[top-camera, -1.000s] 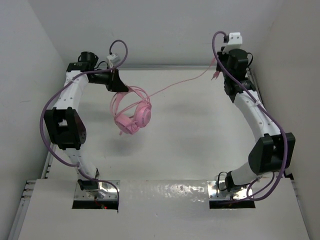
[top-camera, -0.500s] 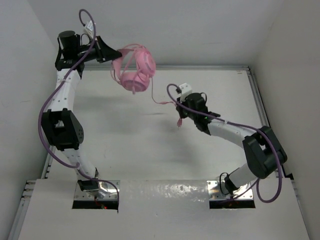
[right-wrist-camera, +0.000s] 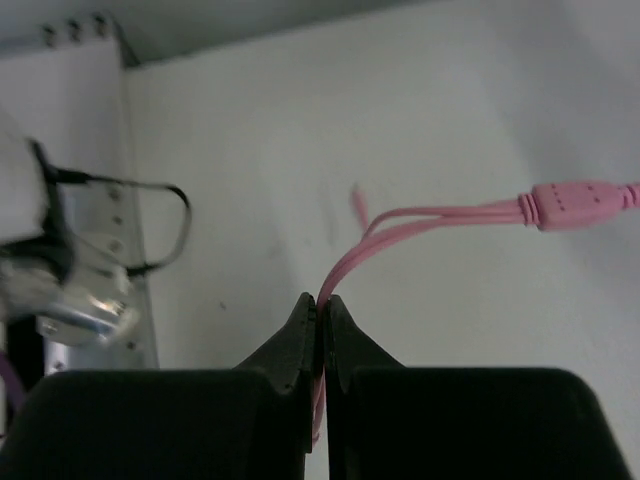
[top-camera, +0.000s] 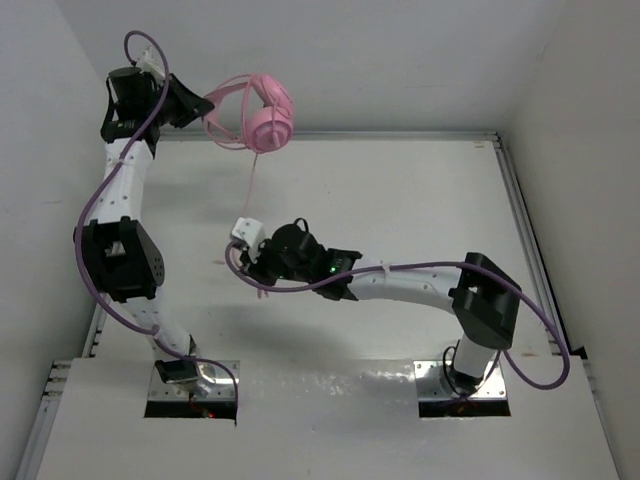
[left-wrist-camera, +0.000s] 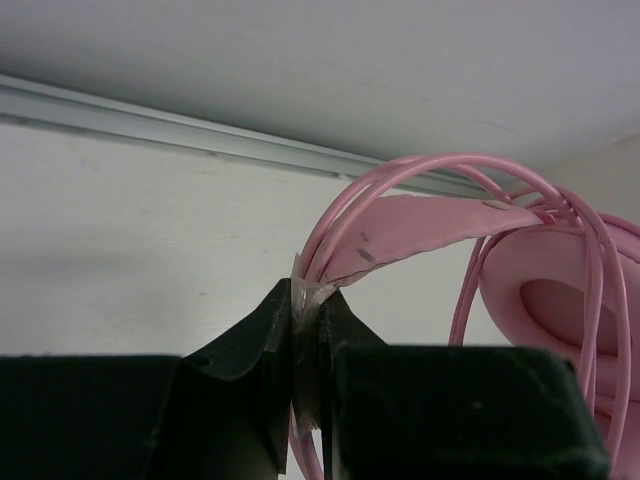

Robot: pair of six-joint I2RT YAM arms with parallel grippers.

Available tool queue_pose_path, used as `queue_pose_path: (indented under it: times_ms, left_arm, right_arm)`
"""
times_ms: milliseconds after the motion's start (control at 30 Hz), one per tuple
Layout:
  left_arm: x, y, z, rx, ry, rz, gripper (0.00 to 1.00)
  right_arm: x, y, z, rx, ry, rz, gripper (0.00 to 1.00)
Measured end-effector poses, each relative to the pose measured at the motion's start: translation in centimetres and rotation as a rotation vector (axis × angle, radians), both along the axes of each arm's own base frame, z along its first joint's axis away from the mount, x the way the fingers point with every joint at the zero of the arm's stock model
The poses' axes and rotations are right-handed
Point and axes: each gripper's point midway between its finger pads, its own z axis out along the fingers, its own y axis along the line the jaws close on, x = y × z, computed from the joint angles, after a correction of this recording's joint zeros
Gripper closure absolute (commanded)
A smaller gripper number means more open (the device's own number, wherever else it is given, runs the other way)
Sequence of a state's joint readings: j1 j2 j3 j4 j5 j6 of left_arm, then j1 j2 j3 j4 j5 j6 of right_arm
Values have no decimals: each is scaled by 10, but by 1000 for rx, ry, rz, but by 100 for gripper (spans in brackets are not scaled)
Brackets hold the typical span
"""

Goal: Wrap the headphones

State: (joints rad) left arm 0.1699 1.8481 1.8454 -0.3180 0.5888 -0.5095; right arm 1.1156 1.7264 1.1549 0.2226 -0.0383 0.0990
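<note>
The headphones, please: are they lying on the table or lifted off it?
Lifted: the left gripper, jaws shut on the headband, holds the headphones in the air.

Headphones [top-camera: 270, 120] pink all over, cable [top-camera: 252, 185] included — table [top-camera: 420, 190] white, arms [top-camera: 120, 185] white with black joints — purple cables [top-camera: 100, 192]

Surface: flat white matte table [top-camera: 400, 200].
Landmark: shiny metal base plate [top-camera: 212, 380], at the table's near edge.
Right of it: second metal base plate [top-camera: 428, 385].
Farthest from it: thin aluminium rail [top-camera: 400, 133] along the back edge.
</note>
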Motion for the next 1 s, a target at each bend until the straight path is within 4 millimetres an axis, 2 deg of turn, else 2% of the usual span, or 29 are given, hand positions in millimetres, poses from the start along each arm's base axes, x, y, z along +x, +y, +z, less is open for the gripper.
queue_pose_path:
  times_ms: [100,200,300,367,467,567,667,767,867,1000]
  left_arm:
    - [5,14,-16,109,15,66,100]
    - [5,25,-42,220,42,104,100]
    - [1,30,-76,328,96,109,100]
    - [-6,30,-99,406,137,86,100]
    - [-17,21,-123,506,167,10,100]
    - [-25,6,-137,577,167,-91,100]
    - [-31,-9,-143,620,143,-181,100]
    - [-34,-16,-144,650,116,-250,100]
    - [-41,-23,-147,657,101,-326,100]
    - [-50,-32,-143,639,92,-401,100]
  right_arm:
    - [-17,32,43,60,-12,114,100]
    - [-21,53,97,143,-46,177,100]
    - [-13,57,143,206,-93,179,100]
    - [-5,55,164,216,-127,163,100]
    - [13,49,194,215,-199,114,100]
    - [44,32,216,204,-267,19,100]
    - [91,2,224,190,-294,-94,100]
    - [154,-49,219,145,-303,-253,100]
    - [203,-101,210,91,-299,-388,100]
    - [239,-152,197,33,-281,-501,100]
